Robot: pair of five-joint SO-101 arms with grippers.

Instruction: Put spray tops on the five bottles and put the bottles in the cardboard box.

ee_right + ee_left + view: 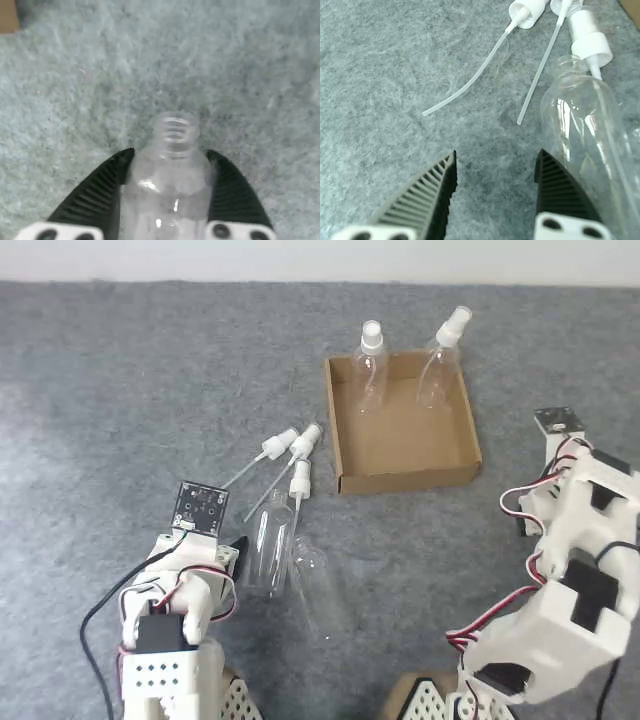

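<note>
Left arm (170, 640): white plastic shells, black servo blocks, perforated white base (160, 676) at 6 o'clock. Red, white and black leads (226, 585) loop over it; a black cable (88, 625) runs down its 9 o'clock side. Dark square circuit board (201, 508) at 12 o'clock. Right arm (580, 580): white shells, black servos, red-white leads. Left gripper (497, 155), right gripper (170, 151): black ribbed fingers (432, 197), white mounts with round holes.

Table (120, 390): grey, mottled fibre pattern.
Box (405, 480): plain brown cardboard.
Two bottles (370, 375) in box: clear, white-capped.
Spray tops (300, 445) left of box: white, translucent tubes.
Bottle (172, 200) in right hand (170, 152): clear.
Left hand (497, 156): black ribbed fingers (432, 192), white mounts.
Arms (570, 570): white, with red, black and white wiring.
</note>
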